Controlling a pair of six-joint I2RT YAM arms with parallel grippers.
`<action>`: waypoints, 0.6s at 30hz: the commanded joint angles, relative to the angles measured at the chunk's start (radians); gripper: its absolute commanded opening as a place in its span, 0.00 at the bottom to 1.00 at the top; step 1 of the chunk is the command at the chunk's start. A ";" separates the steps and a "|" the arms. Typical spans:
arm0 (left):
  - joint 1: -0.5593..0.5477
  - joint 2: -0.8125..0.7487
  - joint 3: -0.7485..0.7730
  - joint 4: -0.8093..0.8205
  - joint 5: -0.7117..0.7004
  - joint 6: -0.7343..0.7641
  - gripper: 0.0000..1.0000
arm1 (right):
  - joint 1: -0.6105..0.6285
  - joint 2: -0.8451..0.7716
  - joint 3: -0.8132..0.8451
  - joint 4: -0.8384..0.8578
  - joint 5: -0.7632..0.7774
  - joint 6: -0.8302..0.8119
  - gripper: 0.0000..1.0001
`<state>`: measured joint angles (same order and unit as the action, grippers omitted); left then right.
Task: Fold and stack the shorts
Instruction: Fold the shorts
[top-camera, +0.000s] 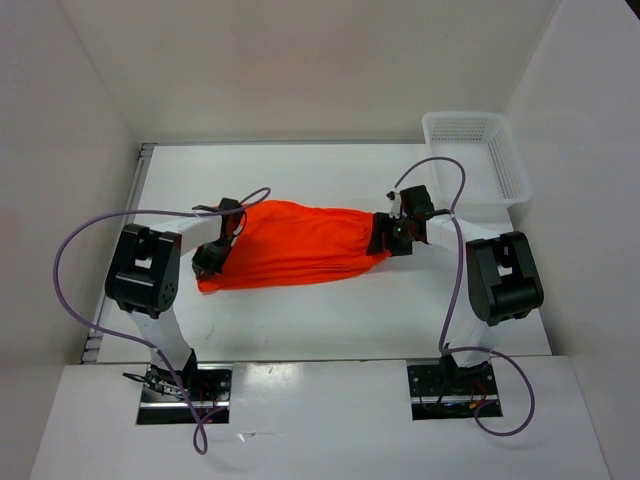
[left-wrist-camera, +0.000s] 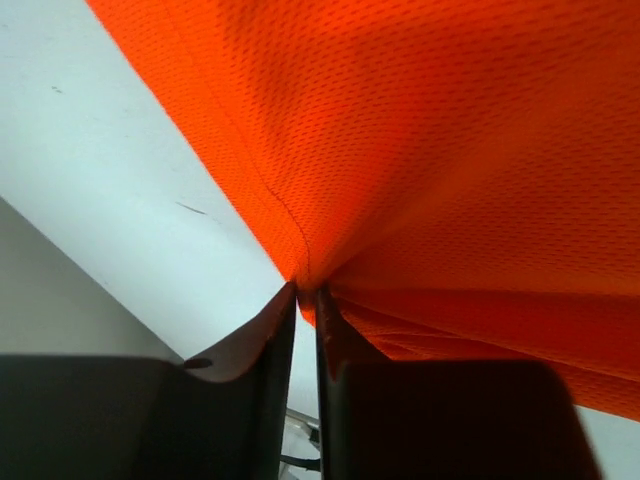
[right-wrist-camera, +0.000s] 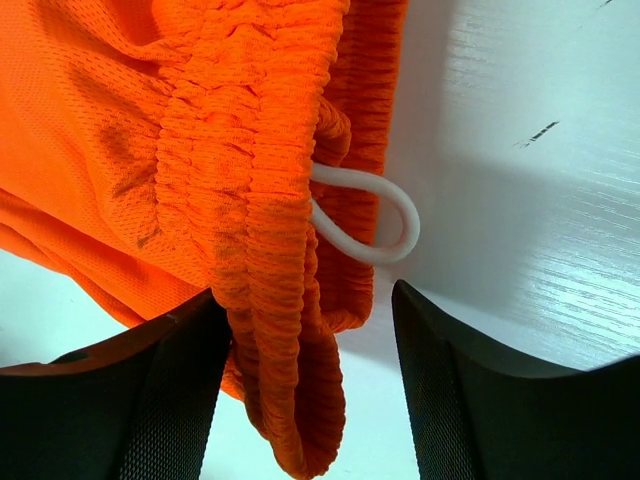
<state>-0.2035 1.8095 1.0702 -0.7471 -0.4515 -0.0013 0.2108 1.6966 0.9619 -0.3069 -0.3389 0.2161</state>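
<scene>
The orange shorts (top-camera: 290, 245) lie stretched across the middle of the table between my two grippers. My left gripper (top-camera: 212, 258) is at their left end. In the left wrist view it (left-wrist-camera: 305, 292) is shut and pinches a fold of the orange mesh fabric (left-wrist-camera: 450, 150) at its fingertips. My right gripper (top-camera: 386, 238) is at the right end, by the waistband. In the right wrist view it (right-wrist-camera: 308, 292) is open. The gathered waistband (right-wrist-camera: 250, 150) hangs between the fingers against the left one, with a gap to the right finger. A white drawstring loop (right-wrist-camera: 385, 215) sticks out.
A white mesh basket (top-camera: 475, 160) stands at the back right corner of the white table (top-camera: 330, 320). White walls enclose the back and both sides. Purple cables loop above both arms.
</scene>
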 joint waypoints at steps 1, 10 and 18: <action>0.007 -0.024 0.023 -0.009 -0.065 0.001 0.22 | -0.007 -0.005 -0.003 0.043 0.011 0.020 0.69; 0.007 -0.163 0.126 -0.113 0.103 0.001 0.42 | 0.053 0.038 0.015 0.083 -0.086 0.029 0.25; -0.065 -0.101 0.278 -0.037 0.187 0.001 0.45 | 0.053 0.069 0.096 0.054 -0.075 -0.018 0.05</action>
<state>-0.2203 1.6650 1.2278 -0.8406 -0.3408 -0.0029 0.2531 1.7454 0.9981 -0.2722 -0.4080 0.2295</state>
